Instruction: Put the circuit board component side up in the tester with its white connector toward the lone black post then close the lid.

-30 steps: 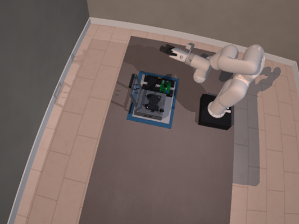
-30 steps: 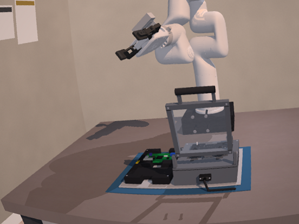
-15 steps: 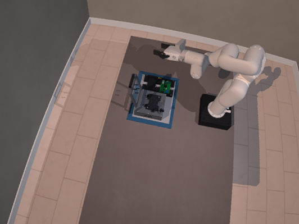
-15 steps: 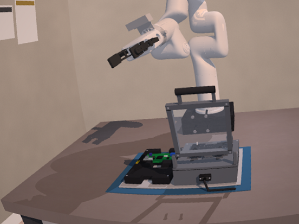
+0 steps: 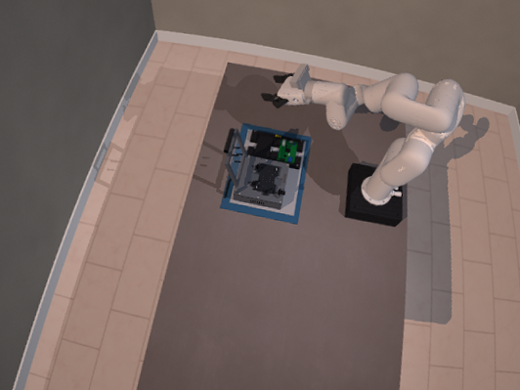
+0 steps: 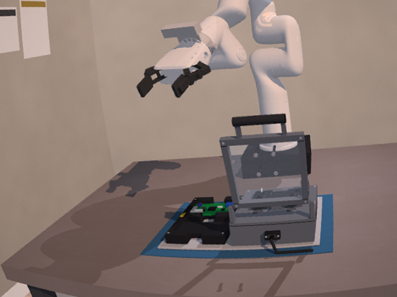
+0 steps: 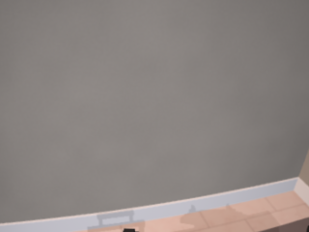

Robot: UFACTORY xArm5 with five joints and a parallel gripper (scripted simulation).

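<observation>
Circuit board (image 6: 211, 208) sits in the black tray (image 6: 198, 232), just beside the tester (image 6: 275, 223), whose lid (image 6: 266, 168) stands upright and open (nest looks bare, pins too small for me to make out). I have the gripper (image 6: 162, 83) high above the table, well apart from the tray, fingers spread wide on nothing. So nothing done yet, I judge: pick, placement, lid closing all left.
</observation>
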